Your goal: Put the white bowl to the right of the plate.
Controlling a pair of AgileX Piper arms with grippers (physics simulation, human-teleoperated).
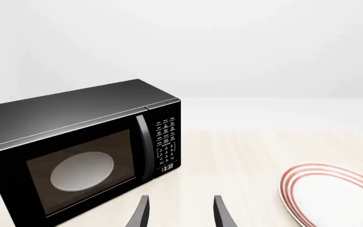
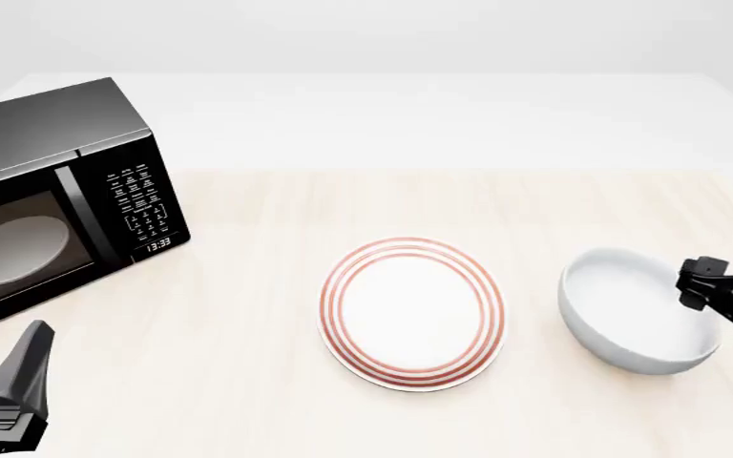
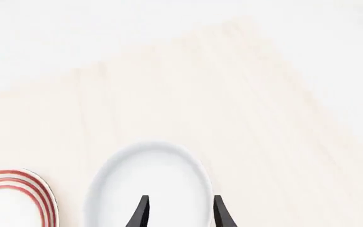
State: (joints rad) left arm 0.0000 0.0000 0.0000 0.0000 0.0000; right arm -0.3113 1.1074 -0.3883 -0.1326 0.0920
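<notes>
A pale wood-grain table point(image 2: 278, 382) is shown carrying, at its left, a boxy black microwave oven point(image 2: 49, 205) with a keypad and a pale oval turntable disc point(image 2: 10, 250) behind its glass door. At the centre lies the flat round white plate with three thin red rings point(image 2: 414, 314). To its right, apart from it by a strip of bare table, sits the plain glossy white deep bowl point(image 2: 634, 320), upright on the surface.

The right gripper point(image 3: 178, 213) is seen at the bowl's right-hand rim; in the right wrist view its two dark fingers stand apart, one over the bowl's interior and the other near the rim. Whether the rim is touched cannot be told. The left gripper point(image 1: 179, 213) is held low at the near left, fingers likewise apart and holding nothing, pointed towards the microwave.

The bowl is judged to be already in its required place, so the step in hand is taken as a release. A straight lift clear of the rim is advised, with the fingers kept apart, so that the bowl is neither dragged towards the plate nor tipped.
</notes>
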